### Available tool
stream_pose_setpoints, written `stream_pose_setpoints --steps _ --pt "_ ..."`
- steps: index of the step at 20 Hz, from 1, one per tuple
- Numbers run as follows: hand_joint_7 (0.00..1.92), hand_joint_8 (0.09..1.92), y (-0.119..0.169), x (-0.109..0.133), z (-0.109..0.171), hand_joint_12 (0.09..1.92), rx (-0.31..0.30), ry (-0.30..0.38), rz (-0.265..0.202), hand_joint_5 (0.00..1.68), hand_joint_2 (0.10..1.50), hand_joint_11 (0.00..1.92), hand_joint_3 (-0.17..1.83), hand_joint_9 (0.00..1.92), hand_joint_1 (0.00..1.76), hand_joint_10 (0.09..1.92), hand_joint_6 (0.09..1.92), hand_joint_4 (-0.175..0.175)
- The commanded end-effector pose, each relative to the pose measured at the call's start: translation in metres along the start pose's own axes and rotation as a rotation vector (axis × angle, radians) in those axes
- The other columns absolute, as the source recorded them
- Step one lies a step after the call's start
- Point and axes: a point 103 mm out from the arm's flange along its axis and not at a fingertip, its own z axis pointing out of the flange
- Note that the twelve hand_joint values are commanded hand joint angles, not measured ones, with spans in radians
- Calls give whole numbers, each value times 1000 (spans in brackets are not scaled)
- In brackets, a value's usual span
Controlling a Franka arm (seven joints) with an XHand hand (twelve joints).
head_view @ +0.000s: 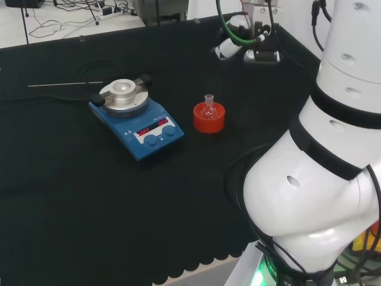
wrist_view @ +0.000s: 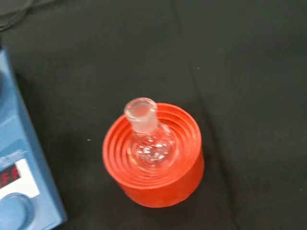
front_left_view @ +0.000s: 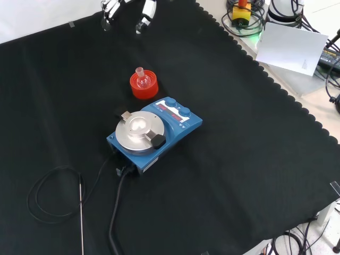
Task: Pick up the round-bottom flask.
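The head view looks from behind the arm across the bench; the front view faces back, downward. The wrist view looks down close on the round-bottom flask (wrist_view: 148,143) in its red ribbed stand (wrist_view: 153,179), shared by all views, below and ahead of the fingers (front_left_view: 144,15).

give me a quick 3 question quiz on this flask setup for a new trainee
1. True or false: the round-bottom flask sits in the red ribbed stand with its neck up.
2. In the front view, where is the hand relative to the flask?
A. farther off, near the top edge
B. touching its neck
C. over the blue stirrer plate
3. Fill in: in the head view, the stand is to the ___ of the blue stirrer plate.

Key
1. True.
2. A: the fingers are apart from the flask and hold nothing.
3. right
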Motion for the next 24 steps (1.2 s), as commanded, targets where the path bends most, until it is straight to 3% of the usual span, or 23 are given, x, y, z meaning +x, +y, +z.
stream_pose_setpoints --steps 1,14,24 --pt "156 599 26 -6 25 1417 0 16 1 470 744 68 547 314 782 665 87 0" --pt "138 603 38 -8 55 1420 17 6 -16 602 629 67 685 327 877 674 87 -14" --pt "140 603 24 -1 74 1422 38 3 -39 644 577 64 730 342 897 670 96 -21"
